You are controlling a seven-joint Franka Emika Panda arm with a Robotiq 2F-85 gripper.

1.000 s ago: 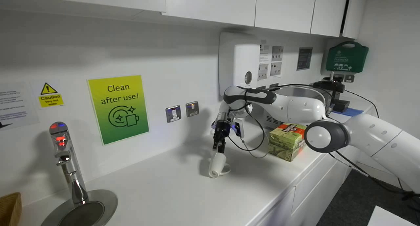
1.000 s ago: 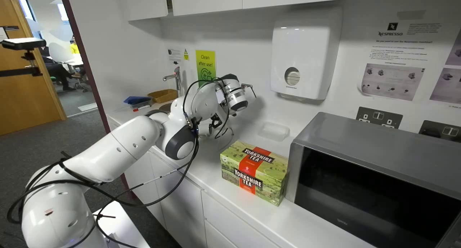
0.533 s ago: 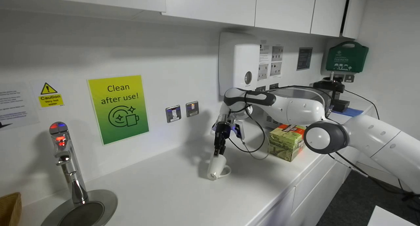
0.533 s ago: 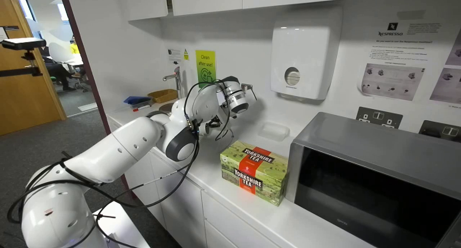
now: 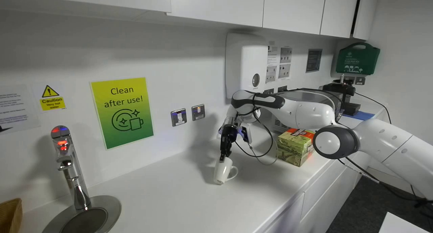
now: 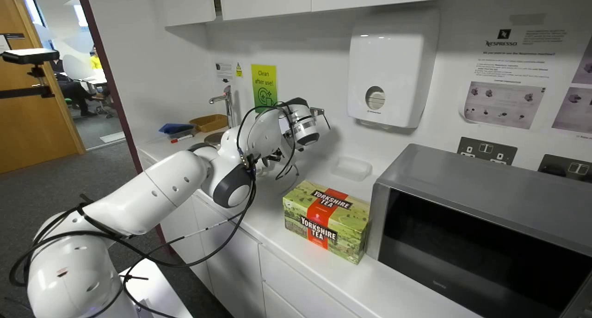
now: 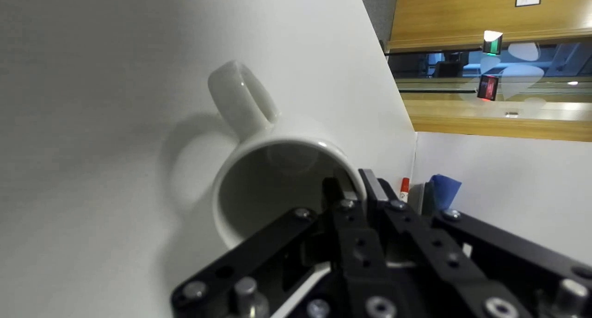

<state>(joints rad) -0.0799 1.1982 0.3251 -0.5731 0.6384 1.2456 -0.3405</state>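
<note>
We are seeing a white mug (image 5: 221,173) leaning a little at the white counter (image 5: 162,195), its mouth facing up toward the gripper (image 7: 354,186), though we are struggling to make out whether its base is fully touching the surface. In the wrist view, its handle (image 7: 240,100) is pointing toward eleven o'clock; in an exterior view, it is sticking out toward three. The jaws are clamping the mug's wall at three o'clock of the opening in the wrist view, one sitting inside and its partner outside. From the mug, in an exterior view, we are finding a Yorkshire Tea box (image 5: 295,146) sitting between two and three o'clock, a white dispenser (image 5: 245,65) hanging just past twelve, a green and yellow poster (image 5: 121,112) hanging at ten, and a chrome tap (image 5: 69,170) standing at nine by a round metal sink (image 5: 113,206). In an exterior view, a clear plastic tub (image 6: 351,168) is lying toward one o'clock from the tea box, and a microwave (image 6: 481,235) is standing just beside that box at three.
</note>
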